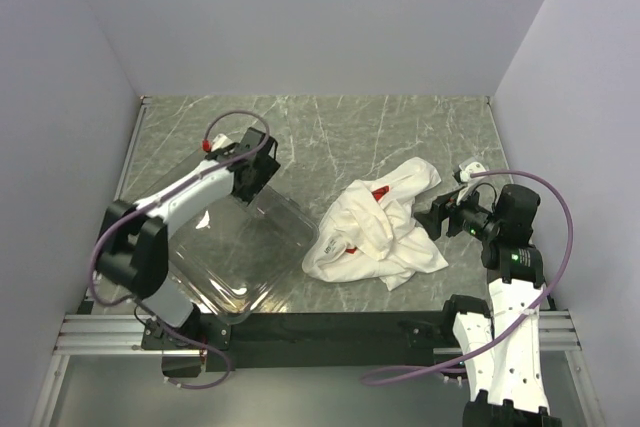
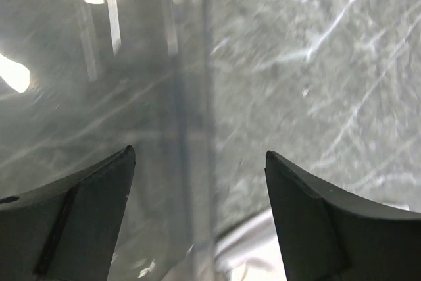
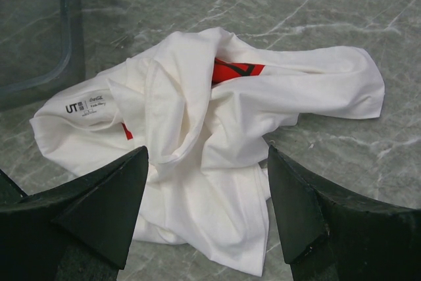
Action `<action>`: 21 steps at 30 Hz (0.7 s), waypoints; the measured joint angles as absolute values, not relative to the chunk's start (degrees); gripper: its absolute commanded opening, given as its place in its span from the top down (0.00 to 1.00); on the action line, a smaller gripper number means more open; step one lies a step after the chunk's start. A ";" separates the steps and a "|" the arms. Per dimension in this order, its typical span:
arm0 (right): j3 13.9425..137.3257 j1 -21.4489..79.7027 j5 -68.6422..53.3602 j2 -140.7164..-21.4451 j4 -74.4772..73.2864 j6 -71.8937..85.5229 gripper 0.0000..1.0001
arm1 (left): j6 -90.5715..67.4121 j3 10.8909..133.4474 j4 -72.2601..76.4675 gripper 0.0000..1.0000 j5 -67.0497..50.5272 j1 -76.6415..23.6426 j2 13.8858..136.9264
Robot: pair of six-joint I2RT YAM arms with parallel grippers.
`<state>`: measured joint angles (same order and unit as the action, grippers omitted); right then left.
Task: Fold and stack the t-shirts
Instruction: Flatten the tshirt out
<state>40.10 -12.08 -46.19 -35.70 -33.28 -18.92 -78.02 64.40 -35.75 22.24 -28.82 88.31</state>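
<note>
We look down on a grey-green marbled table (image 1: 400, 137) inside white walls, with our two arms bolted at its near edge. Closest on our right, the right gripper (image 3: 207, 153) sits well above the table, its fingers spread apart with nothing between them. It points at the t-shirt (image 3: 197, 129) just beyond its tips, and we judge it is lined up for a first grab.

The t-shirt, white with a red print, lies in a crumpled heap near the middle of the table. It is just beside the right edge of the clear plastic bin (image 1: 225, 262). Nothing is folded yet, so the task looks barely begun.

Farther back on our left, the left gripper (image 2: 198, 153) hovers at the bin's far rim, fingers apart and empty. It is well apart from the cloth.

Much is hidden. The red print shows only as slivers between the folds. A neck label reads "UT", but the finer lettering is too small to read. We cannot tell sleeves from hem, nor whether the heap holds more than one shirt. The left wrist view is blurred, so the bin wall is only streaks and glare. We cannot tell whether that gripper touches the bin.
</note>
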 measured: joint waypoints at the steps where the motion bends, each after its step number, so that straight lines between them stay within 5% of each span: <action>1: 40.10 -12.12 -46.19 -35.70 -33.28 -18.92 0.21 | -77.47 66.22 -35.62 0.20 22.09 -28.25 90.63; 8: 40.10 -12.27 -46.22 -35.24 -33.28 -18.94 0.21 | -72.73 74.06 -39.05 0.72 21.89 -27.07 102.17; 13: 40.10 -12.27 -46.59 -34.87 -33.30 -18.94 0.21 | -62.72 76.64 -40.84 0.83 22.52 -27.03 103.04; 15: 40.10 -12.27 -46.63 -34.61 -33.32 -18.94 0.21 | -55.31 76.47 -39.81 0.99 23.79 -26.94 103.07; 21: 40.10 -12.29 -47.44 -33.32 -33.36 -18.96 0.21 | -30.15 75.83 -33.65 0.99 26.89 -25.30 104.49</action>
